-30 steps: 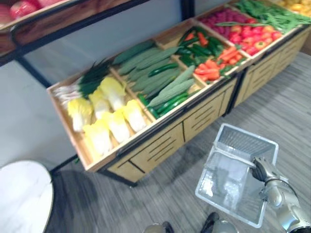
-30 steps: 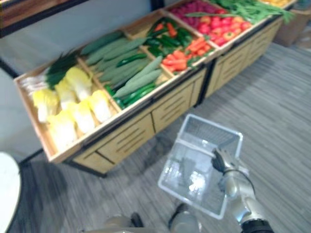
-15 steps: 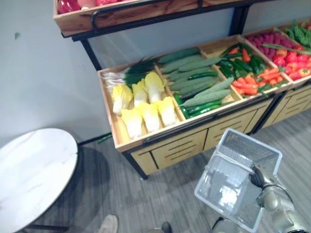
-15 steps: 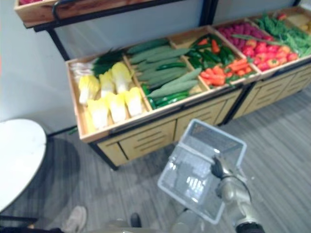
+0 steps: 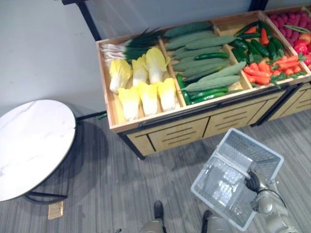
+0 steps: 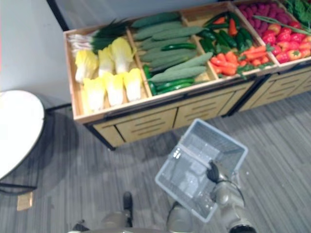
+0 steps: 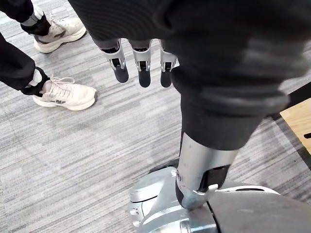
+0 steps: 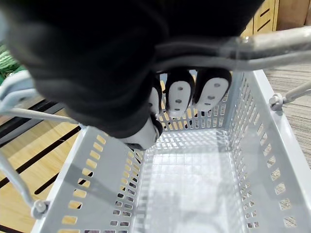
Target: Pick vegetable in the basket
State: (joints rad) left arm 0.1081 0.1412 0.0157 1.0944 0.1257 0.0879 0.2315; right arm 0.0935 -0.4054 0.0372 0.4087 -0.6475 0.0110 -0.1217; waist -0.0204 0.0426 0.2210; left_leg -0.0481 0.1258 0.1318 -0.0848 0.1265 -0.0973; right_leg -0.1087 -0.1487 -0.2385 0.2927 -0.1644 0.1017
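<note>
The right hand [image 5: 253, 181] holds a pale plastic basket [image 5: 250, 148] above the striped grey floor [image 5: 121, 184], just in front of a wooden vegetable stand [image 5: 194, 130]. From the head views the hand shows as a dark knuckle at the basket's near rim. The right wrist view makes the grasp plain: the fingers [image 8: 177, 92] are curled over the wire handle [image 8: 272, 46], and past them the basket's slotted floor lies bare.

The vegetables lie in the stand's compartments, well apart from the basket. Pale yellow cabbages [image 5: 146, 92] fill the left one, with green onions [image 5: 131, 46] behind them. Long cucumbers [image 5: 214, 80] fill the middle one. Dark green peppers [image 5: 248, 48] and carrots [image 5: 262, 73] are on the right. A round white table [image 5: 29, 145] stands to the left of the stand.

The left wrist view shows the left hand [image 7: 141, 65] hanging with its fingers straight and loosely side by side, touching nothing. Below it is the floor, and near it a person's pale shoes [image 7: 65, 94].
</note>
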